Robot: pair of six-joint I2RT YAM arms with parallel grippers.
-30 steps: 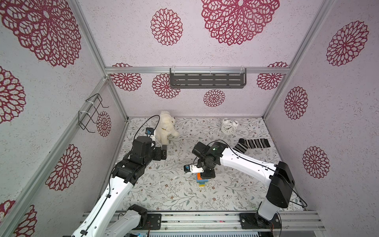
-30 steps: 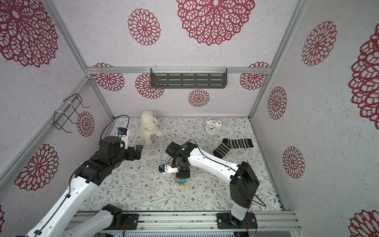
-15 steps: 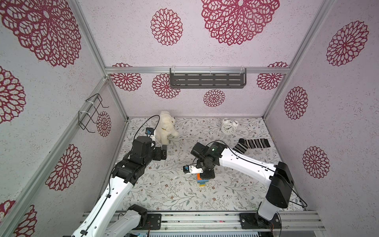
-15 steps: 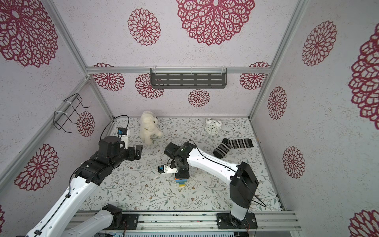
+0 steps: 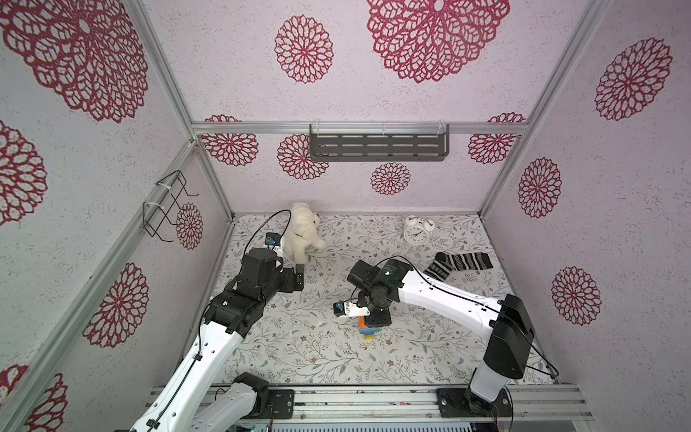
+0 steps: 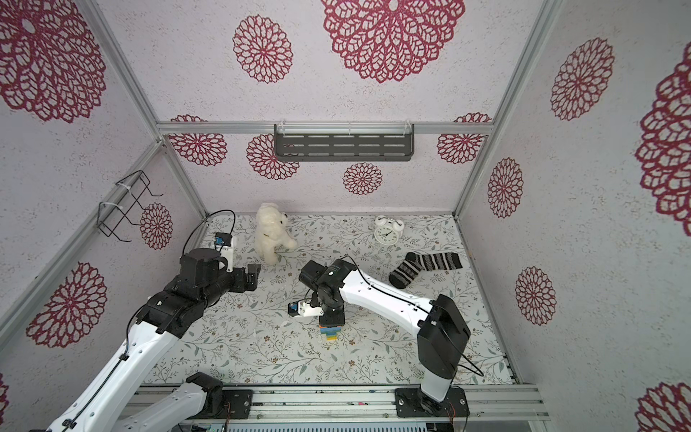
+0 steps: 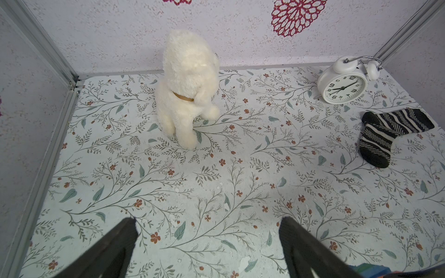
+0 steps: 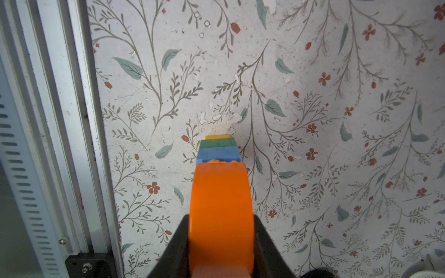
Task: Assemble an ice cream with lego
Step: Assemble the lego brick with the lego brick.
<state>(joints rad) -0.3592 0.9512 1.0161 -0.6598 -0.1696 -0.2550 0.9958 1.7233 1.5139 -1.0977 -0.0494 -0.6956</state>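
The ice cream [image 5: 369,330], an upright stack of coloured plastic bricks, stood straight below the right hand [image 8: 221,226] clamped on its orange dome [image 8: 220,192], the left hand [image 7: 208,220] gaping well apart.

Left arm [image 5: 239,303] hangs raised with left fingers [image 7: 113,248] spread wide; right arm [image 5: 441,295] points down, right fingers [image 8: 178,245] clamped inward.

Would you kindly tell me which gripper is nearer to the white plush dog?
Left. The left gripper hangs open just short of the plush dog, apart from it; the right gripper is farther off, shut on the orange dome of the brick stack.
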